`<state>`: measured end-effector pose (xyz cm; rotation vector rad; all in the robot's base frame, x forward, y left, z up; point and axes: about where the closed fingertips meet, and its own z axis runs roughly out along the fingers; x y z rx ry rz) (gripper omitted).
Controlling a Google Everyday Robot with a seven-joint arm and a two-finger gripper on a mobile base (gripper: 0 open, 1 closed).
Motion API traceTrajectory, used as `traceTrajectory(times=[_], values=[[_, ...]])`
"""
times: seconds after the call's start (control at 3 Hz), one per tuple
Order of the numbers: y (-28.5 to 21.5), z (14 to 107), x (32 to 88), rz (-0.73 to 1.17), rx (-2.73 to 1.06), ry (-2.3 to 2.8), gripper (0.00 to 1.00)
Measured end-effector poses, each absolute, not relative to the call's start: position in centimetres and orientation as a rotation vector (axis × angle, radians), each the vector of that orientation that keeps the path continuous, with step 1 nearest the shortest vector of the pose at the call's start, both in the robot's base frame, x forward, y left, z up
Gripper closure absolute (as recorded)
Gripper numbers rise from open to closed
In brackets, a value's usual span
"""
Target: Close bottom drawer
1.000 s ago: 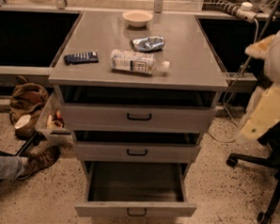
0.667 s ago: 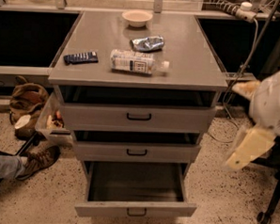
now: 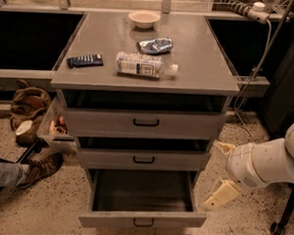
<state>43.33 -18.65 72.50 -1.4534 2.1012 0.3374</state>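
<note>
The bottom drawer [image 3: 141,219] of the grey cabinet is pulled far out, showing a deep plain grey interior [image 3: 142,191] with nothing in it. Its flat front carries a small black loop handle [image 3: 143,222]. The two drawers above it, middle [image 3: 144,160] and top [image 3: 145,122], stand slightly ajar. My gripper [image 3: 222,171] is low on the right of the cabinet, level with the middle and bottom drawers. Its two cream fingers [image 3: 222,194] are spread apart and hold nothing. The lower finger is just beside the bottom drawer's right front corner, apart from it.
On the cabinet top [image 3: 204,68] lie a white bowl [image 3: 144,18], a silver can [image 3: 155,45], a plastic bottle [image 3: 145,65] and a dark blue packet [image 3: 85,60]. A person's shoe [image 3: 38,168] and a brown bag [image 3: 28,103] are at left. A chair caster [image 3: 278,228] is at right.
My arm has come down from the upper right to beside the lower drawers, with the gripper now close to the bottom drawer's right front corner. The drawers have not moved.
</note>
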Motion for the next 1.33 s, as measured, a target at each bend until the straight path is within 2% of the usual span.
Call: traceTrajectory(times=[0.67, 1.33], values=[[-18.1, 71.0, 43.5, 0.351, -1.447, 2.084, 0.00], [-15.9, 57.1, 44.5, 0.502, -1.272, 2.057, 0.00]])
